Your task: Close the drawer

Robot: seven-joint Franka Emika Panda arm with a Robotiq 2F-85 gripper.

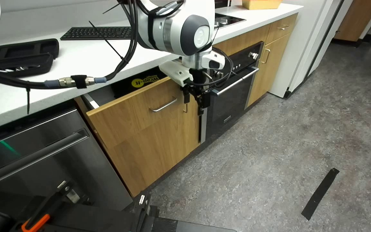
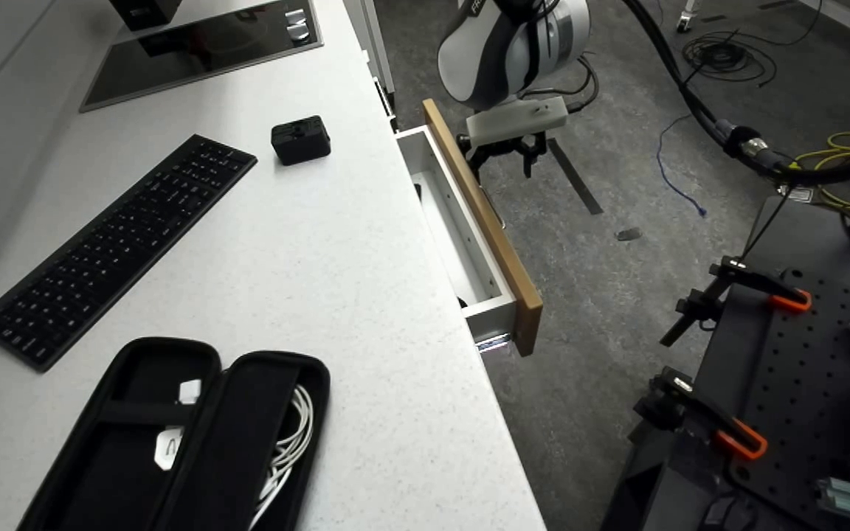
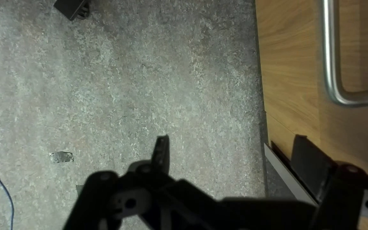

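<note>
The drawer (image 1: 124, 120) has a light-wood front and stands pulled out from under the counter. Its front (image 2: 491, 228) and white inner walls show in an exterior view. A black box with yellow "Wrap-It" lettering (image 1: 145, 81) lies inside. The silver bar handle (image 1: 163, 106) is on the front; it also shows at the right of the wrist view (image 3: 329, 48). My gripper (image 1: 194, 105) points down outside the drawer front, near its oven-side end (image 2: 502, 169). Its fingers (image 3: 232, 137) are apart with nothing between. One finger is close to the wood front; I cannot tell if it touches.
A black oven (image 1: 233, 93) with a bar handle is beside the drawer cabinet. A stainless steel appliance panel (image 1: 53, 154) is on the other side. The white counter (image 2: 366, 295) bears a keyboard (image 2: 122, 243), an open black case (image 2: 196, 435) and a small black box (image 2: 301, 140).
</note>
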